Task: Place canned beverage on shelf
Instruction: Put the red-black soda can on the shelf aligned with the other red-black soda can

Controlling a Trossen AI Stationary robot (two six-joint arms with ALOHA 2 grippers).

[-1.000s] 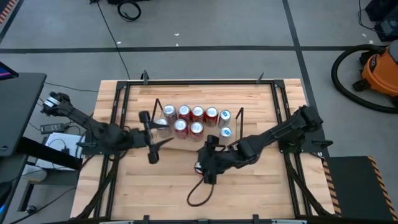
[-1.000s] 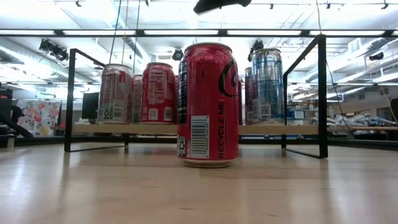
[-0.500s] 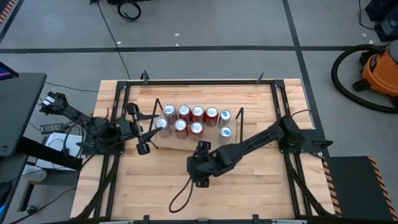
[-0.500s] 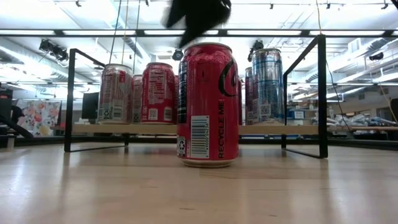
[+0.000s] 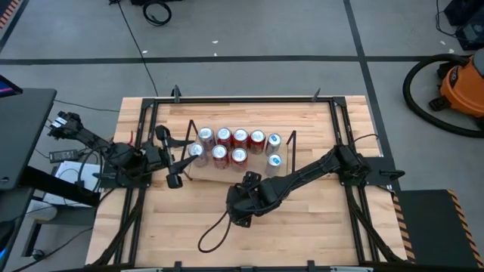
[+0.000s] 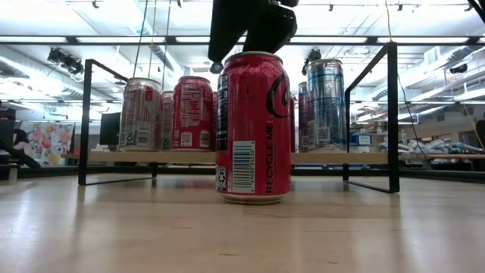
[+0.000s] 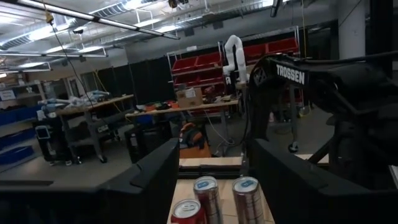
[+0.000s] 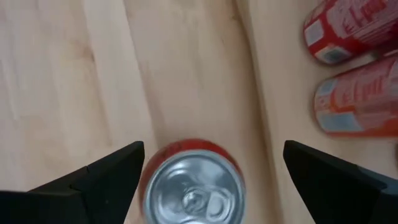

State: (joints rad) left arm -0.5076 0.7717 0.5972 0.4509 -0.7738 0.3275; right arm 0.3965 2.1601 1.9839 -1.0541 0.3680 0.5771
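A red beverage can (image 6: 254, 125) stands upright on the tabletop, in front of the shelf (image 6: 151, 157). In the right wrist view its silver top (image 8: 193, 186) shows from above. My right gripper (image 8: 214, 180) hangs open just over it, pointing steeply down, one finger on either side of the can's top and apart from it; in the high view the gripper (image 5: 242, 200) hides the can. The shelf (image 5: 253, 164) holds several upright red and silver-blue cans. My left gripper (image 5: 181, 155) waits by the shelf's left end, raised, roughly level, open and empty.
Black rails (image 5: 144, 151) run along the table's left and right sides. A black cable loop (image 5: 215, 236) hangs in the air from my right gripper. The shelf's black wire end frames (image 6: 85, 121) stand close behind the can. Bare wood lies toward the near edge.
My right gripper has come down, tipping more steeply, until it hangs right over the red can's top. My left gripper has drawn back toward the table's left edge and rolled. The can has stayed where it stood.
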